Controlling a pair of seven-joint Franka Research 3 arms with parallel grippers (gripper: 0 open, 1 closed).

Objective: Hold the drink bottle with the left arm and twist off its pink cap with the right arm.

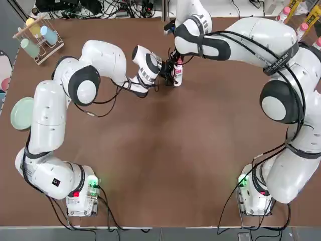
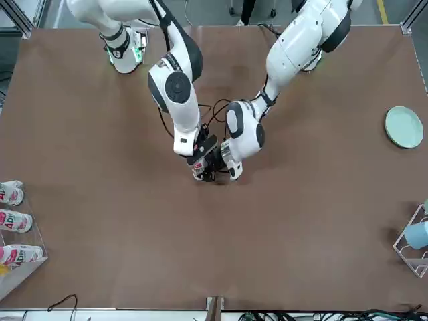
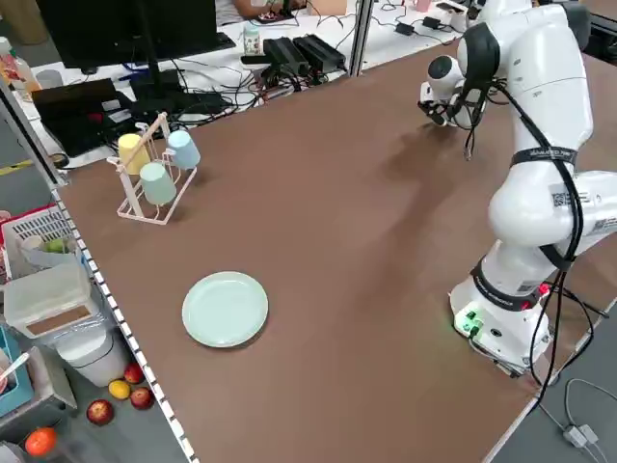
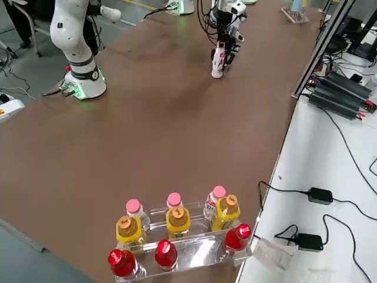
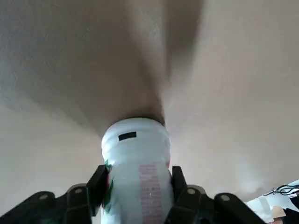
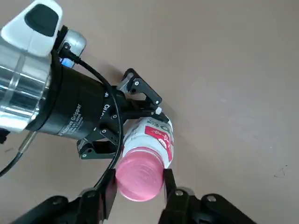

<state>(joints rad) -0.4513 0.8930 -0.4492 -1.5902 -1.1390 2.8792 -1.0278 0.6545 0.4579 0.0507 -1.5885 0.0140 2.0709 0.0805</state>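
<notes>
The drink bottle point(image 4: 218, 62) stands upright on the brown table point(image 1: 165, 160), toward the far side near the middle. My left gripper point(image 1: 172, 78) reaches in at a slant from the left and is shut on the bottle's white body point(image 5: 135, 163), one finger point(image 5: 98, 184) on each side. My right gripper point(image 6: 138, 189) hangs straight above it, and its fingers point(image 6: 110, 189) press both sides of the pink cap point(image 6: 138, 173). In the top view the right arm's wrist covers the cap, with only the labelled body point(image 1: 178, 75) showing.
A wire rack with pastel cups point(image 1: 37, 37) stands at the far left corner, and a pale green plate point(image 1: 21, 113) lies at the left edge. A clear rack of pink-, orange- and red-capped bottles point(image 4: 177, 236) sits at the right edge.
</notes>
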